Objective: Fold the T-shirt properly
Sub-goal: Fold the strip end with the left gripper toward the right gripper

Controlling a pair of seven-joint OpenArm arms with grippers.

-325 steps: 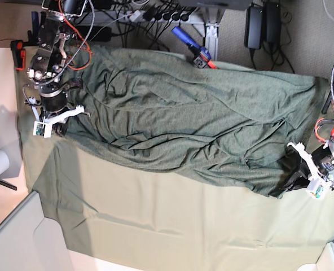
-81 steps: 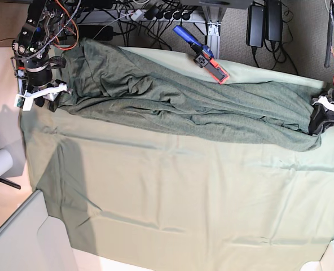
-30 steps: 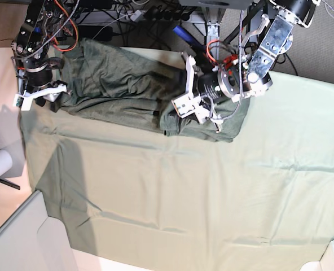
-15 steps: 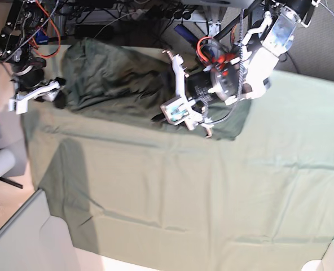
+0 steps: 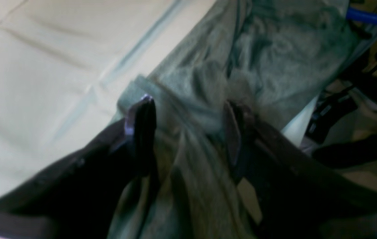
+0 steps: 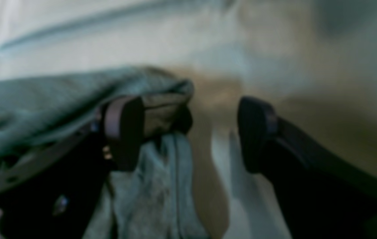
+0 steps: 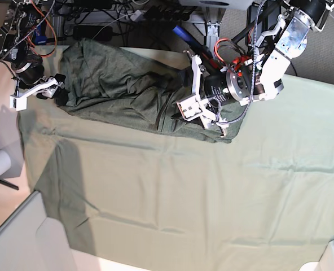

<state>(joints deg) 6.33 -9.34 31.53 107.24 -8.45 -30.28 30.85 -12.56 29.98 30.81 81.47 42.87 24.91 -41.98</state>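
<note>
Dark olive-green heathered knit T-shirt [image 7: 127, 93] lay bunched along the far edge of the pale green cloth-covered worktop [image 7: 212, 192]. Left end effector [image 7: 196, 84] and right end effector [image 7: 33, 93] were both spread, cloth between the left's jaws. Risk: fold slumping or dragging as they withdrew
</note>
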